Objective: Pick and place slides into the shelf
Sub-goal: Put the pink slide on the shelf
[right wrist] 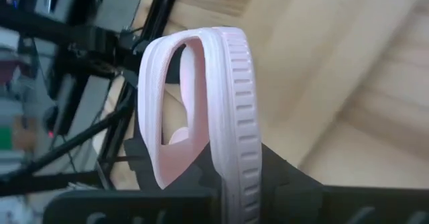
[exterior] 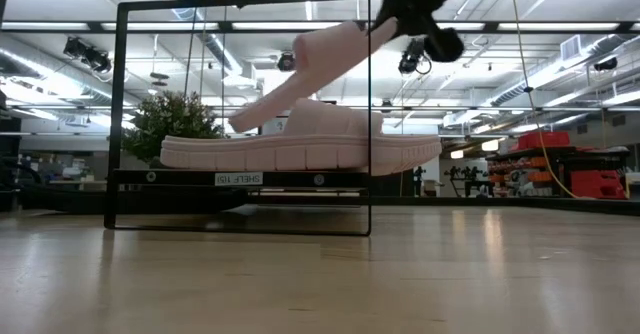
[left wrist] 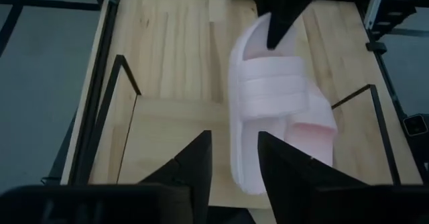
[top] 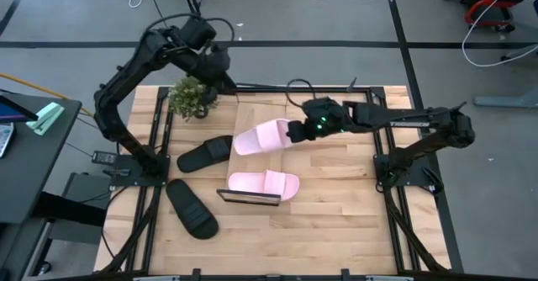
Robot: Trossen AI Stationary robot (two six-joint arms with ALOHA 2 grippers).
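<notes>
Your right gripper (top: 296, 132) has its fingers clamped on a pink slide (top: 262, 137), held over the shelf (top: 252, 113); its long axis runs across the plank. Left gripper (top: 220, 69) waits at the far end, fingers apart

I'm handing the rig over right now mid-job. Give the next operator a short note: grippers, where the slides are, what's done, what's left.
Right gripper: shut on a pink slide, holding it tilted in the air over the shelf.
Left gripper: open, empty, at the table's far edge beside the plant.
Done: second pink slide lies on the shelf.
Left: set down the held slide; both black slides are on the table left of the shelf, not yet picked.
</notes>
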